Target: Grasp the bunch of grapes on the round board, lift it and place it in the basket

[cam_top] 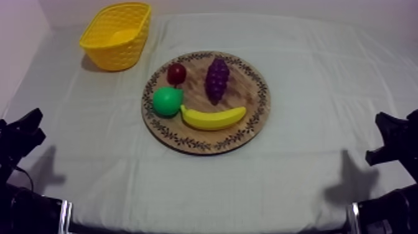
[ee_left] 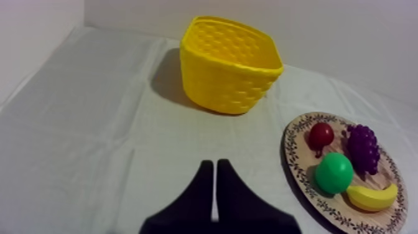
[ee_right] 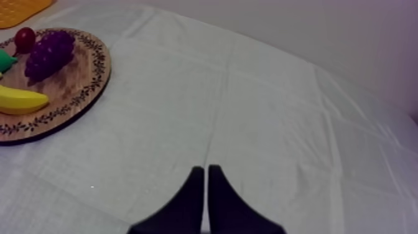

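Observation:
A purple bunch of grapes [cam_top: 216,78] lies on the far right part of the round wooden board [cam_top: 252,118] in the middle of the table. The yellow basket [cam_top: 117,34] stands empty at the far left. My left gripper [cam_top: 23,129] hovers well above the table at the left edge, and in its wrist view the fingers [ee_left: 214,180] lie together as a narrow wedge, shut on nothing, well short of the basket [ee_left: 229,63] and the grapes [ee_left: 363,147]. My right gripper [cam_top: 390,134] hovers well above the table at the right edge, its fingers [ee_right: 205,183] also shut, far from the grapes [ee_right: 48,53].
On the board lie a small red fruit [cam_top: 176,73], a green pear [cam_top: 167,101] and a yellow banana [cam_top: 213,117] in front of the grapes. Open cloth [cam_top: 323,81] surrounds the board on all sides.

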Robot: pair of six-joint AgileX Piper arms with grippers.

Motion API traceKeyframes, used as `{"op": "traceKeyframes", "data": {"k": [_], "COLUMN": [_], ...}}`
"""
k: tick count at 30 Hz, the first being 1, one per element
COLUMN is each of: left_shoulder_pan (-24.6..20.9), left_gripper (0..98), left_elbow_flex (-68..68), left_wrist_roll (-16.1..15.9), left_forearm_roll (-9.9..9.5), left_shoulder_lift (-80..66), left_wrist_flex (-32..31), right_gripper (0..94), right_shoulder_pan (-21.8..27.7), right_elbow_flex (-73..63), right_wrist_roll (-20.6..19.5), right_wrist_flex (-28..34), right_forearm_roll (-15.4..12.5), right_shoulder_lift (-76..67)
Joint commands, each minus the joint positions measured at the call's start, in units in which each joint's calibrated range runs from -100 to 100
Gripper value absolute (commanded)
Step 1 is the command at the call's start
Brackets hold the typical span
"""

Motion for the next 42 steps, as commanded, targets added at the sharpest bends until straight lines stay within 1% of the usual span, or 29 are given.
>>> {"op": "traceKeyframes", "data": {"k": [1,21,29,38,42], "left_shoulder_pan": [-1.0,-1.0,-0.5,0.2,1.0], "left_gripper": [0.0,0.0,0.0,0.0,0.0], "left_elbow_flex": [0.1,-0.2,0.0,-6.1,-9.7], "left_wrist_roll": [-10.7,-11.3,-11.4,-11.6,-11.3], "left_forearm_roll": [0.03,0.05,0.62,0.8,0.81], "left_shoulder_lift": [0.0,0.1,5.6,15.0,20.9], "left_wrist_flex": [1.6,2.2,-3.4,-4.9,-7.4], "right_gripper": [0.5,0.5,0.5,0.5,0.5], "right_shoulder_pan": [0.0,0.0,0.0,0.0,0.0], "right_elbow_flex": [0.0,0.0,0.0,0.0,0.0], "right_wrist_roll": [0.0,0.0,0.0,0.0,0.0], "right_wrist_flex": [0.0,0.0,0.0,0.0,0.0], "right_forearm_roll": [0.0,0.0,0.0,0.0,0.0], "right_shoulder_lift": [0.0,0.0,0.0,0.0,0.0]}}
